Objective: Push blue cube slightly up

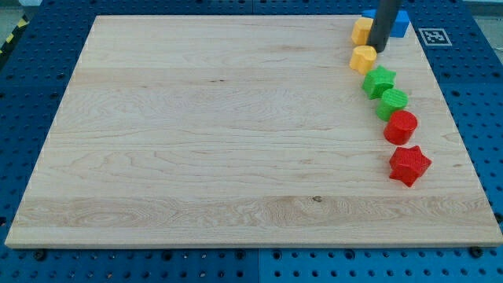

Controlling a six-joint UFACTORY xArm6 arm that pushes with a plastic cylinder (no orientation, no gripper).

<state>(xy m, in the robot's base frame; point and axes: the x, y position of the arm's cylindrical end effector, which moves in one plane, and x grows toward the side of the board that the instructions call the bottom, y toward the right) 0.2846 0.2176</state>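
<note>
The blue cube (399, 23) sits at the top right corner of the wooden board (220, 134), partly hidden behind my dark rod. My tip (380, 50) rests just below and to the left of the blue cube, between a yellow block (361, 31) on its left and a yellow heart-shaped block (363, 59) below it. The rod covers the blue cube's left side.
Below the yellow blocks a curved line of blocks runs down the view's right: a green star (379, 81), a green round block (393, 103), a red round block (401, 126) and a red star (409, 164). A black-and-white marker (434, 35) lies off the board's top right corner.
</note>
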